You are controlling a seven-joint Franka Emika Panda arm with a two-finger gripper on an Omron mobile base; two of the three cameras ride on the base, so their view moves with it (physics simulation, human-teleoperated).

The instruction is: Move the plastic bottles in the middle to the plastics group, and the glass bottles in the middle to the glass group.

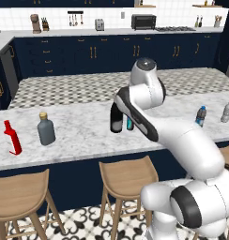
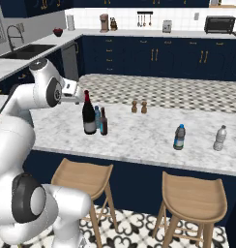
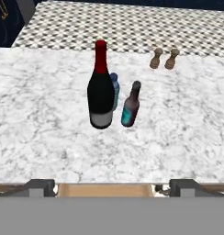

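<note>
Gripper [image 3: 112,187] fingertips stand spread wide at the near edge of the marble worktop [image 3: 45,133], pinching nothing, aimed at the middle cluster from the stool side. Nearest to it stands the black wine bottle [image 3: 101,94] with a red neck and a pale label; no writing can be read. Just beside it is the small brown-necked bottle [image 3: 131,106] with a teal label, and the pale-blue plastic bottle [image 3: 114,89] peeks from behind the wine bottle. The arm bends at the elbow above the worktop. Red slim bottle [image 1: 12,138] and squat grey bottle [image 1: 46,130] stand far left; the dark water bottle [image 2: 179,137] and clear grey water bottle [image 2: 219,138] far right.
</note>
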